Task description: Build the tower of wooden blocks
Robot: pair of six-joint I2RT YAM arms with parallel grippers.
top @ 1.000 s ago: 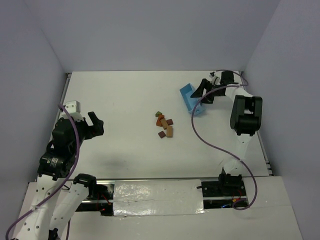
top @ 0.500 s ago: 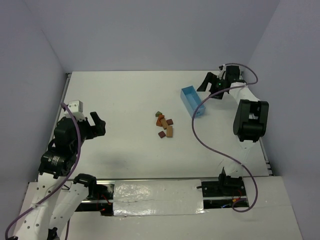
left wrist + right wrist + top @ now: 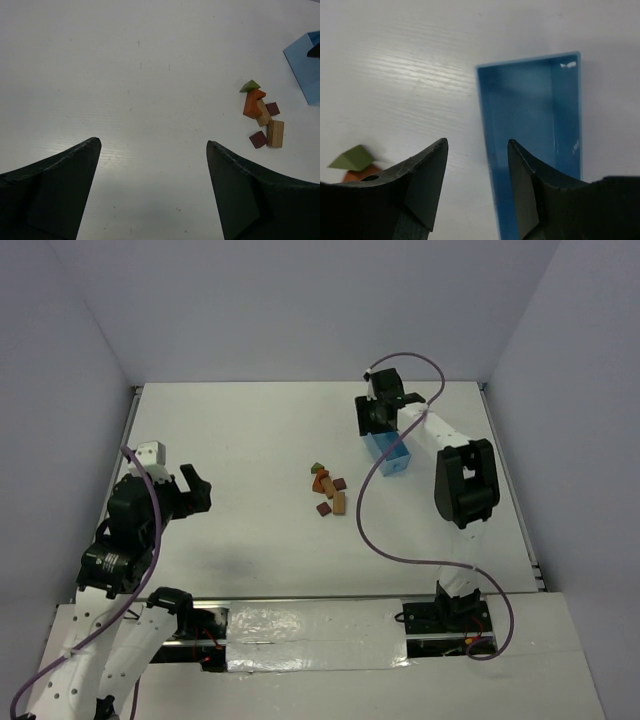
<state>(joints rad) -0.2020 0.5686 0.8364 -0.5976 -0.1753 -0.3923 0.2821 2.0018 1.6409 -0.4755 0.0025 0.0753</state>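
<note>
My right claw (image 3: 477, 144), jaws apart, hangs over light-blue rectangular tray (image 3: 555, 100); small brown, orange & reddish wooden blocks (image 3: 329, 490) cluster mid-desk (image 3: 240, 440), well to its left. My left claw (image 3: 152, 144) also spread, blocks ahead-right.

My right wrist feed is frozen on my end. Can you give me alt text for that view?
The right gripper is open over the white table, and the long left wall of a light-blue rectangular tray shows in the gap between its black fingers. Nothing is visible inside the tray. At the lower left, a green wooden wedge lies next to an orange wooden block that is mostly hidden behind one finger.
</note>
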